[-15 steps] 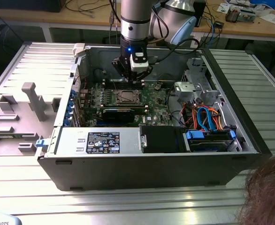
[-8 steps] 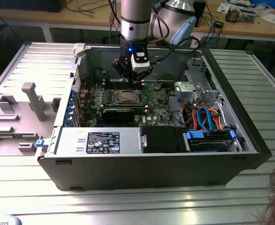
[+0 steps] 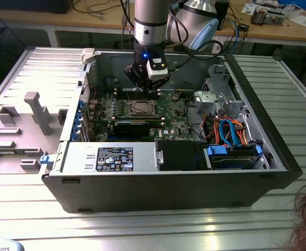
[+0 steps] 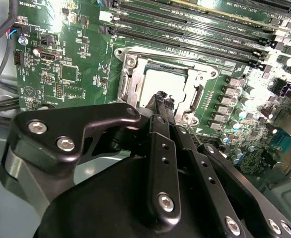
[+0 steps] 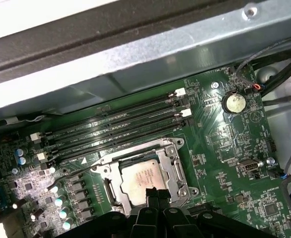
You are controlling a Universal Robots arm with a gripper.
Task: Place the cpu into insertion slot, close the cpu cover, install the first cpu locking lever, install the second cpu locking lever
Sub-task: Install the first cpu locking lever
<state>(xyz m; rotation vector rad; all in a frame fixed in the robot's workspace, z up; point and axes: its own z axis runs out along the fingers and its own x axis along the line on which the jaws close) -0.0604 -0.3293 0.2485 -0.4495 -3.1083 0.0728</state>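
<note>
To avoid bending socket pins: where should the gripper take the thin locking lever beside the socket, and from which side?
Probably the free end of the locking lever, which sticks out past the corner of the cpu cover toward the capacitors. Come from above, pinching across it: the rod is thin.

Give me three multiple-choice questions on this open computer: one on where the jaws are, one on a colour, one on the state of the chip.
1. Where are the jaws?
A. At the socket on the board
B. Over the blue cables
C. Outside the case

2. What colour is the board?
A. Red
B. Green
C. White

3. How is the chip?
A. Gripped in the air
B. Lying on the table
C. Seated in the socket, metal frame down around it

Answers:
1. A, since both wrist views show the tips right at the socket's edge.
2. B, since all three views show it green.
3. C, since its silver top shows through the frame's window.
</note>
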